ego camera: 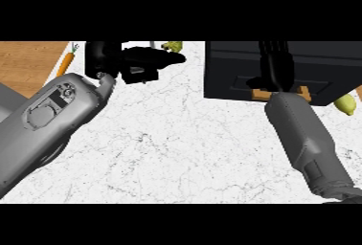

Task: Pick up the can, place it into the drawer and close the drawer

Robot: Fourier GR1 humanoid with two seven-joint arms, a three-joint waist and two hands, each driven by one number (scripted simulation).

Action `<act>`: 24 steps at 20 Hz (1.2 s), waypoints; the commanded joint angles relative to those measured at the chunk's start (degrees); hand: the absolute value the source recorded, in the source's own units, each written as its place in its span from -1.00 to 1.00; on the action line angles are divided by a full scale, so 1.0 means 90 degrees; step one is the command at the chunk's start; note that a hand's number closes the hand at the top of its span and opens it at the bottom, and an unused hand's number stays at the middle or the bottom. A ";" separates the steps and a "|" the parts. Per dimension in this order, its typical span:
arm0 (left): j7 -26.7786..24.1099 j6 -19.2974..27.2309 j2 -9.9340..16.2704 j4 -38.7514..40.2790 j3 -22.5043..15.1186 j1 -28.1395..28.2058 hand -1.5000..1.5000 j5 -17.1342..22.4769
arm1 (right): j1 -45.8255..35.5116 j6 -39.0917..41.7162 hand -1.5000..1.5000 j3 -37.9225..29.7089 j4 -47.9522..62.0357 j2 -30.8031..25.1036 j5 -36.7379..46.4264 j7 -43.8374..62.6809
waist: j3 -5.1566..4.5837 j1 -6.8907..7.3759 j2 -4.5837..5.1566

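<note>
Head view, right hand (274, 62) flat against drawer (283, 72) (fingers straight), left hand (134, 62) raised

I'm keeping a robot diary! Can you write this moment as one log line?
left hand: raised at counter's far edge, fingers unclear | right hand: on dark drawer unit, straight fingers | can: unseen | carrot, lemon: untouched

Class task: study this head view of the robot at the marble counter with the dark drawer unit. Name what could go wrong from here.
1. The right hand lies over the dark drawer unit and blends with it; the can is not visible, so whether it is inside cannot be checked.
2. The lemon sits right beside the unit's corner; the right forearm might knock it.
3. The left hand hangs near the carrot and could nudge it.
</note>
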 commanded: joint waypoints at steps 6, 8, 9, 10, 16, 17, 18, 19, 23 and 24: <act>-0.0113 -0.0022 0.0134 -0.0705 -0.0011 0.0847 -1.00 -0.0156 | -0.1050 -0.0016 -1.00 -0.0328 0.1174 -0.0260 -0.0097 -0.0091 | 0.0042 0.0158 0.0114; -0.0313 -0.0171 0.0143 -0.0539 0.0084 0.0909 -1.00 -0.0162 | -0.1418 0.0043 -1.00 -0.0265 0.1272 -0.0042 0.0019 0.0207 | 0.0036 0.0174 0.0159; -0.0035 -0.0082 0.0125 -0.0557 0.0034 0.0574 -1.00 -0.0263 | -0.1380 0.0074 -1.00 -0.0398 0.1320 -0.0233 -0.0147 -0.0097 | 0.0048 0.0114 0.0154; -0.0155 -0.0203 0.0297 -0.0752 0.0153 0.0872 -1.00 -0.0163 | -0.1395 0.0088 -1.00 -0.0436 0.1385 -0.0323 -0.0150 -0.0055 | 0.0042 0.0184 0.0151; -0.0205 -0.0083 0.0220 -0.0957 0.0135 0.1144 -1.00 -0.0295 | -0.1667 0.0359 -1.00 -0.0862 0.1389 -0.0265 -0.0707 -0.0682 | 0.0052 0.0163 0.0155; -0.0320 -0.0186 0.0319 -0.1131 0.0191 0.1418 -1.00 -0.0221 | -0.1459 0.0128 -1.00 -0.0960 0.1305 0.0039 -0.0875 -0.0912 | 0.0049 0.0154 0.0122; -0.0391 -0.0225 0.0378 -0.0992 0.0246 0.1416 -1.00 -0.0249 | -0.1472 0.0170 -1.00 -0.1123 0.1199 0.0110 -0.1108 -0.1218 | 0.0054 0.0118 0.0136; -0.0149 -0.0282 0.0381 -0.1047 0.0318 0.1108 -1.00 -0.0172 | -0.1677 0.0369 -1.00 -0.1216 0.1205 0.0030 -0.1206 -0.1270 | 0.0062 0.0156 0.0154; -0.0385 -0.0242 0.0326 -0.0954 0.0315 0.1336 -1.00 -0.0281 | -0.1769 0.0679 -1.00 -0.1815 0.1050 0.0251 -0.1955 -0.1785 | 0.0062 0.0028 0.0131; -0.0510 -0.0050 0.0231 -0.0977 0.0173 0.1607 -1.00 -0.0429 | -0.1717 0.0795 -1.00 -0.1887 0.1058 0.0177 -0.2049 -0.1985 | 0.0056 0.0016 0.0113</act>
